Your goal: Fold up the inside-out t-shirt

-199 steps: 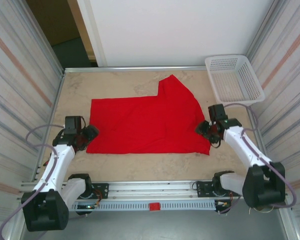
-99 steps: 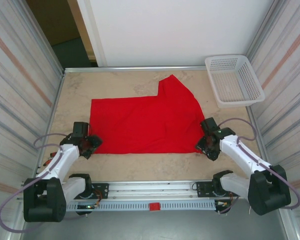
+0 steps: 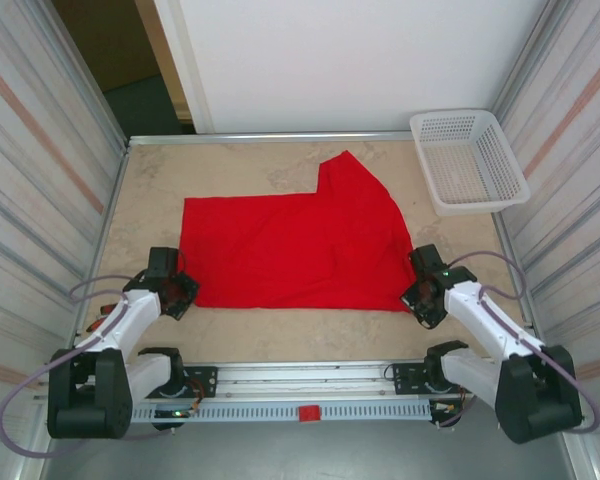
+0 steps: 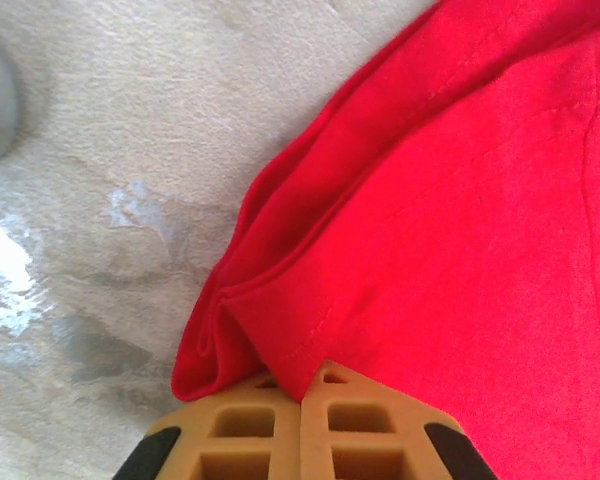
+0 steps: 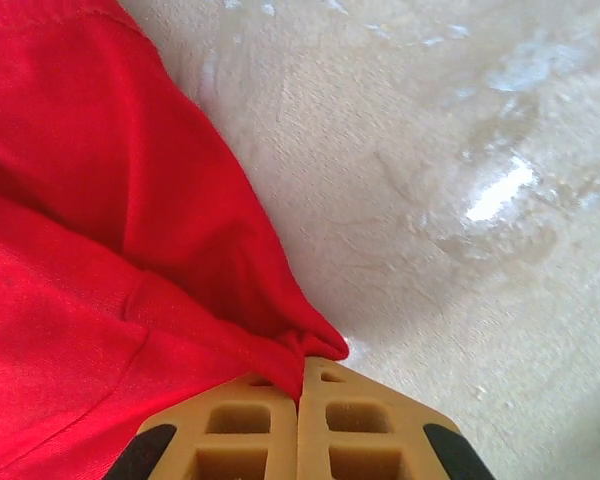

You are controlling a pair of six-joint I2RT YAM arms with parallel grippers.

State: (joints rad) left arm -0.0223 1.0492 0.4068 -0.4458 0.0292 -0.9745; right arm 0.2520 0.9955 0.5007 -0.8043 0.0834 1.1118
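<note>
The inside-out t-shirt (image 3: 290,245) lies spread flat on the table, bright red, with one sleeve pointing toward the back. My left gripper (image 3: 183,296) sits at its near left corner. Seen from the left wrist, that gripper (image 4: 301,400) is shut on the red hem (image 4: 280,340), which bunches into a small fold. My right gripper (image 3: 416,296) sits at the near right corner. From the right wrist, this gripper (image 5: 300,385) is shut on the pinched corner of the shirt (image 5: 310,345). No printed graphic shows.
A white mesh basket (image 3: 468,160) stands at the back right of the table. Striped walls close in both sides. The metal rail (image 3: 300,380) with the arm bases runs along the near edge. Bare beige tabletop (image 3: 230,170) lies beyond the shirt.
Both grippers have moved toward the near edge to the shirt's bottom corners and closed on the cloth. The shirt's near edge has been drawn slightly.
</note>
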